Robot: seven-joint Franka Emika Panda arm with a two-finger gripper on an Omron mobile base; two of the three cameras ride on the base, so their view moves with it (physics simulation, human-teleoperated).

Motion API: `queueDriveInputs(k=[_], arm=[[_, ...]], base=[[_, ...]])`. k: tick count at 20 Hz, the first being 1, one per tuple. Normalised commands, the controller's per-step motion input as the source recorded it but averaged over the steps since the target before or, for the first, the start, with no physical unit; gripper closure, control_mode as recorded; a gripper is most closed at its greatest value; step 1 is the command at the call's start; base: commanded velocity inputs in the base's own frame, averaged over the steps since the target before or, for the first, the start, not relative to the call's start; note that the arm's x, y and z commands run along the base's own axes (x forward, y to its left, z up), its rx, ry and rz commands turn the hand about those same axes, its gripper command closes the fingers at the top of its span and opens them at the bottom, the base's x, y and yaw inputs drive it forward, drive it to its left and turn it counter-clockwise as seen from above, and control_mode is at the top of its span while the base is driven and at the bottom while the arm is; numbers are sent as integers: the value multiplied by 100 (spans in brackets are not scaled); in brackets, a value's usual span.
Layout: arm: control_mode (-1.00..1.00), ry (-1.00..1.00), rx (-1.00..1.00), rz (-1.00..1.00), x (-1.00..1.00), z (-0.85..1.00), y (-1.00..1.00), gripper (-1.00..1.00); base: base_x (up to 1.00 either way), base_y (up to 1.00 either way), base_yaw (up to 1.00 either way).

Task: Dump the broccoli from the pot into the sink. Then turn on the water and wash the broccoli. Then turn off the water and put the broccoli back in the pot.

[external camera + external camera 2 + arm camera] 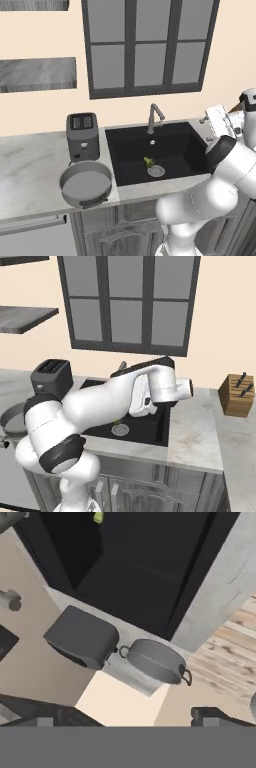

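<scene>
The broccoli [148, 161] lies on the floor of the black sink [130, 150], right beside the round silver drain [156, 171]. No water runs from the grey faucet [155, 117] behind the basin. The grey pot [86, 184] stands upright on the counter left of the sink, with nothing in it. My gripper [206, 129] hovers above the sink's right rim, open and holding nothing. In the hand view the gripper [127, 717] has its tips spread wide; beyond them are the sink [125, 562], the pot [155, 659] and an edge of the broccoli [98, 517]. In the right base view my arm crosses the sink [150, 428], and the broccoli [117, 421] peeks out below it.
A dark grey toaster [82, 136] stands behind the pot, against the wall. A wooden knife block [237, 393] sits on the counter right of the sink. A window rises behind the faucet. Marble counter [30, 170] runs on both sides of the basin.
</scene>
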Motion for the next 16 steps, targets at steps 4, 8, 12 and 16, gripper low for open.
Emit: queueDriveInputs(k=[4,8,12,16], arm=[[-100,-13,2,-31,48,-14,3,-100],[-100,-1,2,-38,74,-7,0,-100],[-100,0,9,-29,62,-6,-2,-100],[-100,0,18,-11,34,-16,-6,-100]], base=[[0,0,0],[0,0,0],[0,0,0],[0,0,0]])
